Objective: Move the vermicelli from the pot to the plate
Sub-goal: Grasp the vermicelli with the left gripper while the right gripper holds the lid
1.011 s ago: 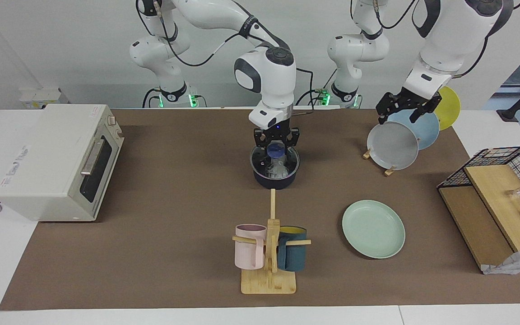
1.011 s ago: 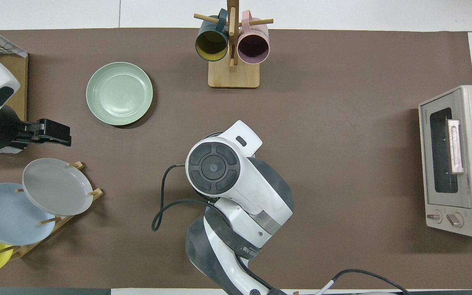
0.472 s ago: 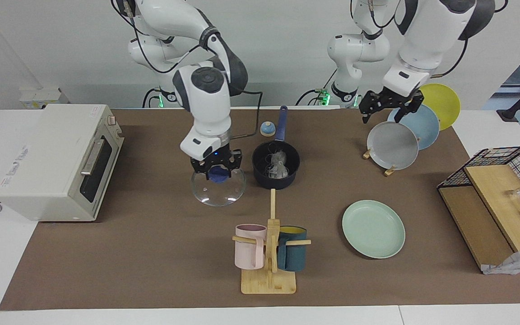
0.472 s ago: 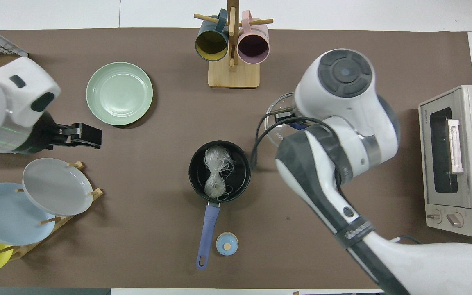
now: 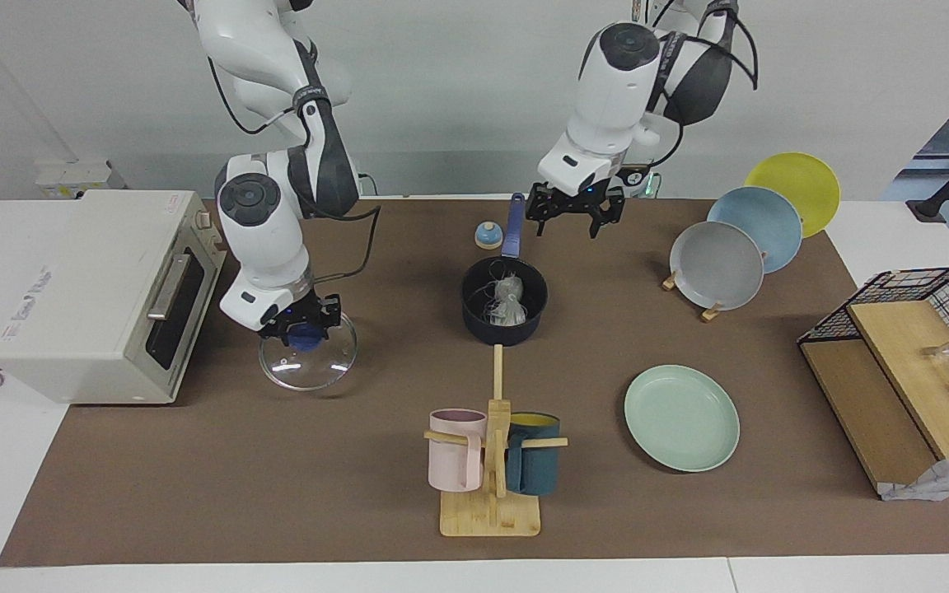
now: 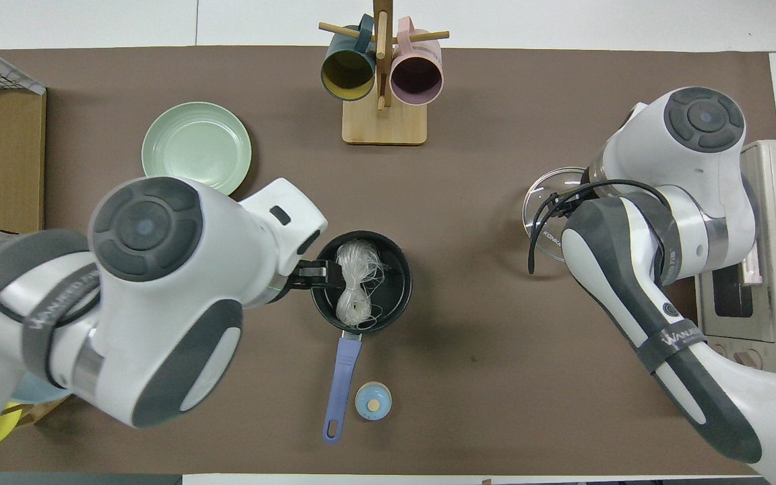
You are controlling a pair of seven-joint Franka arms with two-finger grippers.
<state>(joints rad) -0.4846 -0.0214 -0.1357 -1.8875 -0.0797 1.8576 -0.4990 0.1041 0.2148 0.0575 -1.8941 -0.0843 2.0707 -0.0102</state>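
Note:
The dark navy pot (image 5: 503, 317) stands uncovered mid-table, its blue handle (image 5: 512, 224) pointing toward the robots. The whitish vermicelli (image 5: 508, 300) lies inside it as a clump (image 6: 356, 281). The mint-green plate (image 5: 680, 417) sits empty, farther from the robots and toward the left arm's end. My left gripper (image 5: 571, 221) hangs open and empty in the air by the pot's handle; from overhead the left gripper (image 6: 310, 273) shows at the pot's (image 6: 391, 296) rim. My right gripper (image 5: 304, 328) is shut on the blue knob of the glass lid (image 5: 310, 362), low beside the oven.
A white toaster oven (image 5: 104, 280) stands at the right arm's end. A wooden mug rack (image 5: 491, 461) holds pink and teal mugs, farther out than the pot. A plate rack (image 5: 717, 263), a wire basket (image 5: 919, 329) and a small blue bell (image 5: 488, 235) are also on the table.
My right arm has lifted the glass lid off the pot and carried it toward the oven. My left arm has swung from the plate rack to the pot.

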